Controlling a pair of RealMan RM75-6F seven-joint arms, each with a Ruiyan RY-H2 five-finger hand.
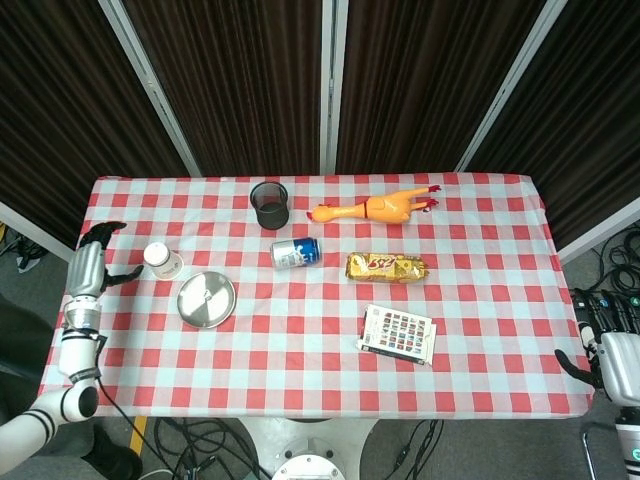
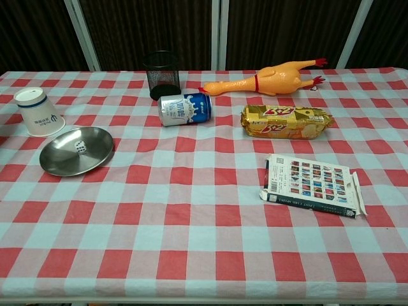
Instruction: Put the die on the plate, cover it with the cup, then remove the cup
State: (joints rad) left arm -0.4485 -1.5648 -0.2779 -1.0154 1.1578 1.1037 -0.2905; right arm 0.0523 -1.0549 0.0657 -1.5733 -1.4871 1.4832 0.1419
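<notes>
A small white die (image 2: 80, 147) lies on the round metal plate (image 2: 60, 160) at the table's left; in the head view the plate (image 1: 206, 300) shows too. The white paper cup (image 2: 39, 113) stands upside down on the cloth just behind and left of the plate, also seen in the head view as the cup (image 1: 162, 261). My left hand (image 1: 90, 272) hangs open at the table's left edge, apart from the cup, holding nothing. My right hand (image 1: 603, 340) is off the table's right edge, fingers spread and empty. Neither hand shows in the chest view.
A black mesh pen holder (image 2: 160, 74), a toppled blue can (image 2: 185, 109), a rubber chicken (image 2: 264, 78), a gold biscuit packet (image 2: 287, 121) and a printed box (image 2: 312, 185) lie across the checked tablecloth (image 2: 204, 217).
</notes>
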